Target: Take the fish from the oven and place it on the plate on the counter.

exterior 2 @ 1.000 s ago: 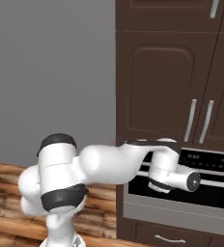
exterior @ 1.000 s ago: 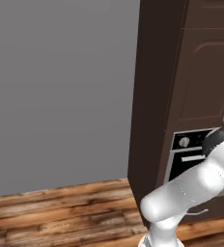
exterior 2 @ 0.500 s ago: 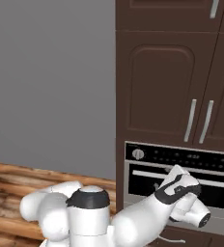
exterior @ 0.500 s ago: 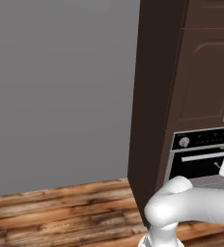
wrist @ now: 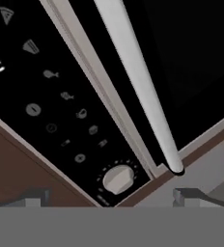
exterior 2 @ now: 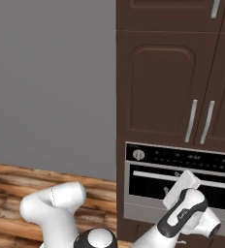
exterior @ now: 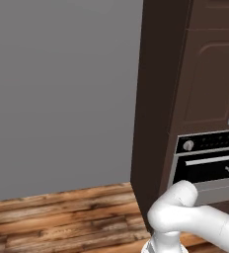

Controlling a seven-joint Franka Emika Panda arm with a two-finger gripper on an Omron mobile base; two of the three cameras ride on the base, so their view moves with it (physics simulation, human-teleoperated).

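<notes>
- Landmark: the oven (exterior 2: 180, 186), built into the dark brown cabinet column (exterior: 161, 113), with its door shut and the long silver handle (wrist: 138, 82) running across the dark glass.
- What has just changed: a second ago the arm was held up level with the oven's control panel (exterior 2: 182, 157); half a second ago it had folded low; now the hand sits in front of the oven door, level with the handle.
- The base views themselves have not shifted, so the base is parked; only the arm has moved.
- The gripper (wrist: 109, 198) points at the oven front with its jaws spread wide and nothing between them. One fingertip (wrist: 189, 195) lies just under the handle's end, the other below the brown cabinet edge beside the panel.
- In the hand view the round silver knob (wrist: 117, 177) at the end of the control panel is close ahead, and the handle's end is just beside it.
- The fish cannot be seen; judging from the task, it should be inside the oven behind the closed door. The plate and counter lie somewhere away from the oven.
- What this means: the task is at its start. The drop toward the handle reads as lining up to pull the door open, which must happen before the fish can be reached.
- The jaws are not yet around the handle, so the approach needs finishing.
</notes>
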